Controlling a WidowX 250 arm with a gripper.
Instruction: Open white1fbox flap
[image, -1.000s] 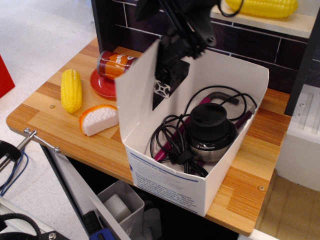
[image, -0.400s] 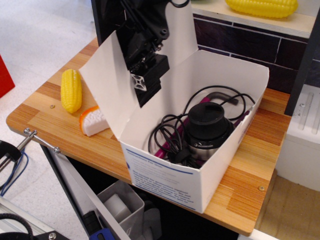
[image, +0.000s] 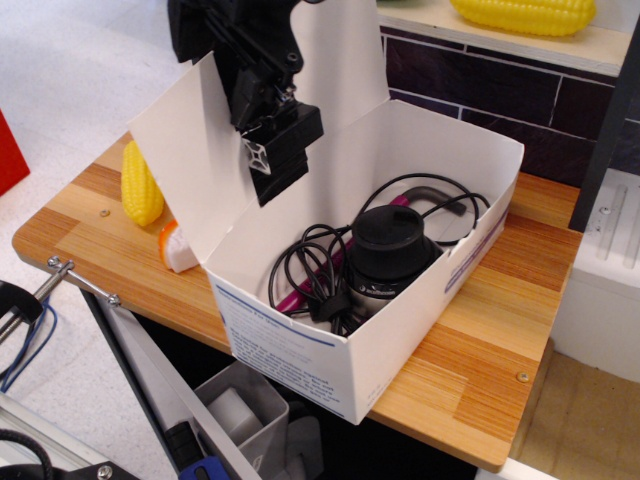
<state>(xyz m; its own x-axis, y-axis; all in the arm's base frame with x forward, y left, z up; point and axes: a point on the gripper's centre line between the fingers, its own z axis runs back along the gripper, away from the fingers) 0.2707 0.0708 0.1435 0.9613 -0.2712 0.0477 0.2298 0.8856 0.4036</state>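
The white1fbox (image: 300, 355) stands open in the middle of the wooden table, its short end with blue-lined print facing me. Its long flap (image: 185, 165) stands on the left side and leans outward to the left, white inner face showing. My black gripper (image: 272, 160) comes down from the top and sits against the flap's inner face, over the box's left rim. I cannot see whether its fingers pinch the flap. Inside the box lie a black round device (image: 388, 245), tangled black cables and a magenta stick.
A toy corn (image: 140, 185) and a white-and-orange piece (image: 178, 250) lie left of the box, partly behind the flap. Another corn (image: 520, 12) lies on the back shelf. A dark tiled wall (image: 480, 85) stands behind. The table's front edge (image: 440, 435) is close to the box.
The flap has swung from nearly upright to leaning out left, with my gripper moving left along it. The box has slid left. The red can and saucer are now hidden.
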